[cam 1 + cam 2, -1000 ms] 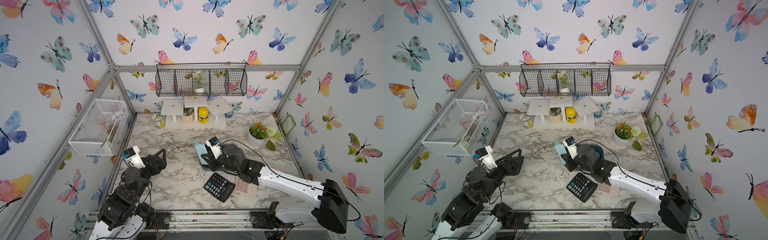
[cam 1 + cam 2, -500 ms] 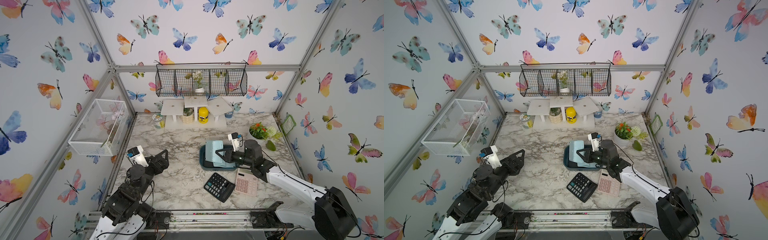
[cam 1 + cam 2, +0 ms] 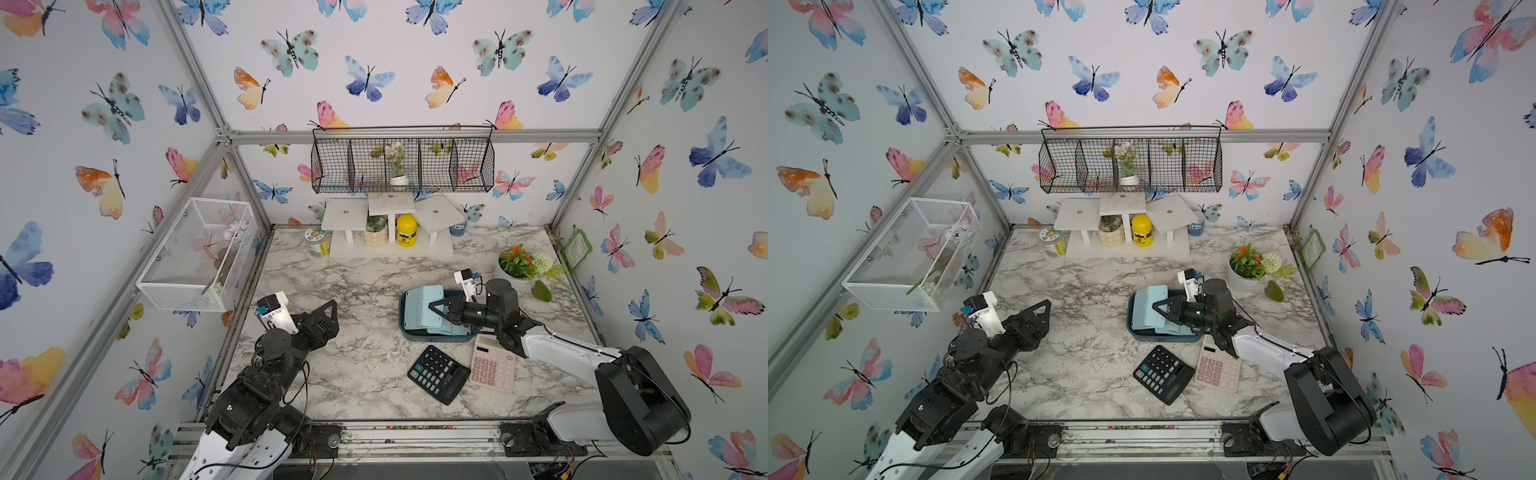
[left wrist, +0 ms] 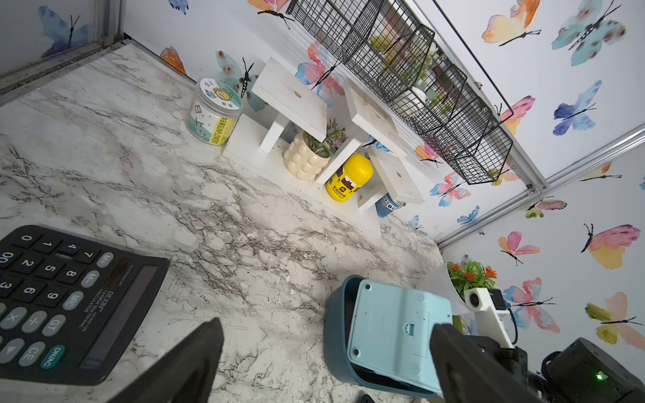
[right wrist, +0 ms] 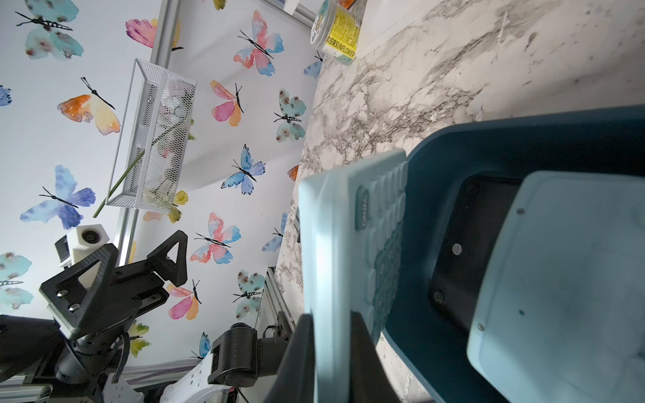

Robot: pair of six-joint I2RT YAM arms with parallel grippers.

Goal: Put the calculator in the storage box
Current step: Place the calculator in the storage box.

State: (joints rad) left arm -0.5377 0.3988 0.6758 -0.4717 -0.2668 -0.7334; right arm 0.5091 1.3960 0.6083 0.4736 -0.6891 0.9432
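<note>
Centre-right: dark teal-blue plastic storage box [image 3: 415,337] and pale blue plastic calculator [image 5: 335,244]. Below them: black rectangular calculator [image 3: 438,374] with grey keys, and flat pink calculator [image 3: 492,368]. Marble-patterned tabletop [image 3: 353,270], white veined grey. White walls [image 3: 415,83] with watercolour butterflies.

Pairs glossy white shells on the long links of the left arm [image 3: 257,399] and the right arm [image 3: 561,349] with matte black rounded joint housings. Ends in the black plastic left pincer [image 5: 139,244] and the black plastic right pincer [image 3: 436,309], each with ribbed, triangular open-frame fingers [image 5: 182,261] fixed by small silver screws [image 5: 74,307]. Carries a white blocky wrist camera [image 5: 87,239] with a blue tab, trails thin black cables [image 3: 306,386], and shows a tiny green light [image 4: 599,377] on the right arm's black housing.
</note>
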